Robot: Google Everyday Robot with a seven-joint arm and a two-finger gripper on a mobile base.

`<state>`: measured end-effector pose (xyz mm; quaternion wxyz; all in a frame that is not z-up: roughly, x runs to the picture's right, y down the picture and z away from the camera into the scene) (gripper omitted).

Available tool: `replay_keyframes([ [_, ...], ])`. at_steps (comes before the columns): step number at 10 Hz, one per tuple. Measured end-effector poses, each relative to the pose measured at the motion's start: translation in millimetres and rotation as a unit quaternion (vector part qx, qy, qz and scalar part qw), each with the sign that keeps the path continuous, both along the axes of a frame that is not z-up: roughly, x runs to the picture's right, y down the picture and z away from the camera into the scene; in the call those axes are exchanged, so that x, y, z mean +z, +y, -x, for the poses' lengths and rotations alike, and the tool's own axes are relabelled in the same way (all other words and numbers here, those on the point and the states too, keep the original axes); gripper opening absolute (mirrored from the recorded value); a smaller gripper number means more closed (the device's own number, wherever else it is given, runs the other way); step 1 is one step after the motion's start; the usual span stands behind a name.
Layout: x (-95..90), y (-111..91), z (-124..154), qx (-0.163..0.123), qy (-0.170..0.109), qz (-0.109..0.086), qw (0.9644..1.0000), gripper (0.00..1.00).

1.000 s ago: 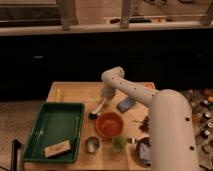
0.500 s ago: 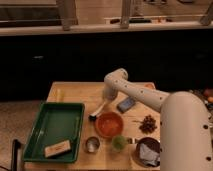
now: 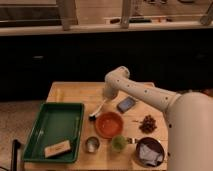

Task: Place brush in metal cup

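Observation:
The brush (image 3: pixel 98 110) is held slanted in my gripper, its pale handle pointing up-right and its dark bristle head at the lower left, just left of the orange bowl (image 3: pixel 109 124). My gripper (image 3: pixel 107 96) hangs from the white arm right at the upper end of the brush handle. The small shiny metal cup (image 3: pixel 91 144) stands upright near the table's front edge, below the orange bowl and left of the translucent green cup (image 3: pixel 119 143).
A green tray (image 3: pixel 50 125) with a pale block (image 3: pixel 57 148) fills the table's left side. A dark flat phone-like object (image 3: pixel 126 104), a brown cluster (image 3: pixel 148 123) and a dark bowl with pale cloth (image 3: pixel 148 151) sit to the right. My arm's bulky body fills the right edge.
The arm's near body has swung right, uncovering the brown cluster and the dark bowl. The gripper stays at the brush handle's upper end; the handle has risen with it.

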<state>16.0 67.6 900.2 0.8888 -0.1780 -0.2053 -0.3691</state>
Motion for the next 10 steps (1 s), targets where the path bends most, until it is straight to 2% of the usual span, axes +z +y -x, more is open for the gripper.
replay_keyframes([
  [5,-16.3,-19.6,2.1,0.007,-0.014,-0.021,0.9996,0.00],
  [10,-30.0,-24.0,1.4,0.002,-0.044,-0.019,0.9988,0.00],
])
